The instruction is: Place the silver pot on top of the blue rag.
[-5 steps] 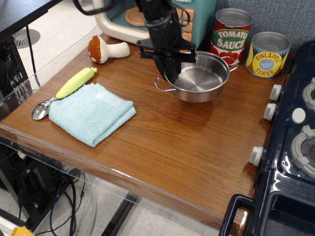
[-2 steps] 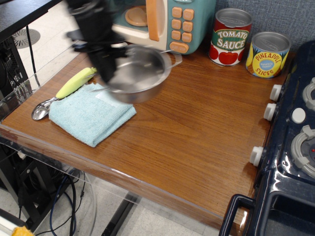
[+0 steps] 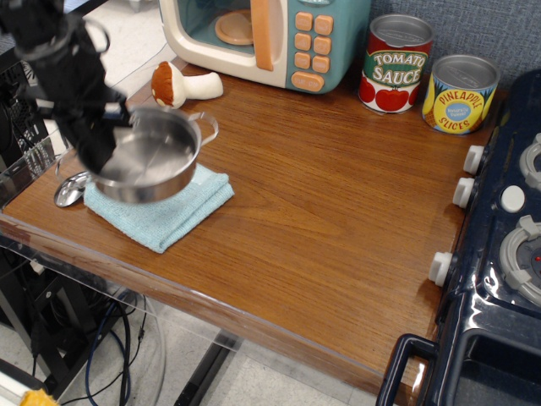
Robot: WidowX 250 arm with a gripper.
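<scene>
The silver pot [image 3: 152, 156] is a shiny shallow steel pot with wire loop handles. It is held over the blue rag [image 3: 173, 211], a light turquoise folded cloth at the table's front left, and covers most of it. I cannot tell whether the pot touches the rag. My black gripper [image 3: 95, 144] comes in from the upper left and is shut on the pot's left rim. The left part of the rag is hidden under the pot.
A spoon's bowl [image 3: 69, 190] shows left of the rag. A toy mushroom [image 3: 179, 85], a toy microwave [image 3: 266, 34], a tomato sauce can [image 3: 397, 63] and a pineapple can [image 3: 461, 93] stand at the back. A toy stove [image 3: 507, 237] is on the right.
My gripper has carried the pot from the back middle of the table leftward and forward, to above the blue rag. The green-handled spoon is now mostly hidden.
</scene>
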